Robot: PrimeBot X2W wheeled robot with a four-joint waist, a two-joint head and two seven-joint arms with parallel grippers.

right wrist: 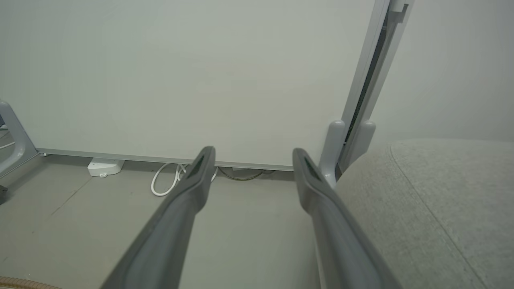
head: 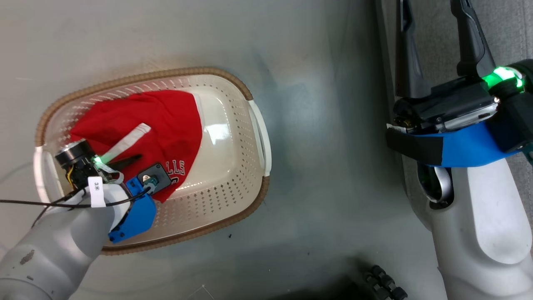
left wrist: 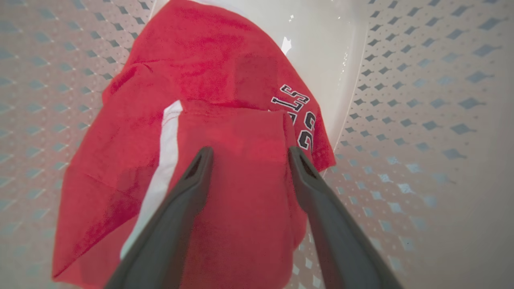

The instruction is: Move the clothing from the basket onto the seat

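Bright red soft-fabric clothing (left wrist: 209, 72) in cream perforated basket (left wrist: 421, 100) — likely light, limp; left tool (left wrist: 249, 150) stands open over upper fold — probably the best pinch.

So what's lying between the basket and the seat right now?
Nothing: the head view shows bare grey floor between the basket and the seat. The open right gripper hangs above the seat's near edge, beside that gap.

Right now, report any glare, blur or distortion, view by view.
Head view: white glare on the basket floor, green glow at the right wrist. Left wrist view: clothing fairly sharp, basket walls soft and bowed by the wide lens. Right wrist view: flat, even light; fingers blur towards the bottom edge.
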